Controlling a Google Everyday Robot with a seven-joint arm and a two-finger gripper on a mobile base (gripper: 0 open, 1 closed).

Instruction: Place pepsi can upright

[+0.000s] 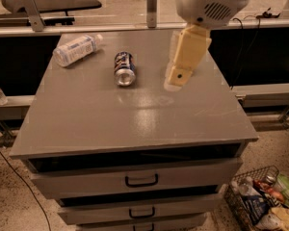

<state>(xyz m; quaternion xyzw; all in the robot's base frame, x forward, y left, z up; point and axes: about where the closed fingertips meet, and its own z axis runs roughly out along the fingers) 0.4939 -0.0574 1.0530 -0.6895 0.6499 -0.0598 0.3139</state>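
Note:
The pepsi can [124, 68] is dark blue with a silver end. It lies on its side on the grey cabinet top [135, 114], back centre-left, with its silver end facing me. My gripper [175, 81] hangs from the white arm [207, 4] over the back centre-right of the top. It is to the right of the can, apart from it and holding nothing I can see. The orange fruit is hidden behind the gripper.
A clear plastic water bottle [77, 49] lies on its side at the back left corner. The cabinet has drawers [142, 179] in front. A wire basket of packets [262, 201] stands on the floor at the lower right. A rail [86, 28] runs behind the cabinet.

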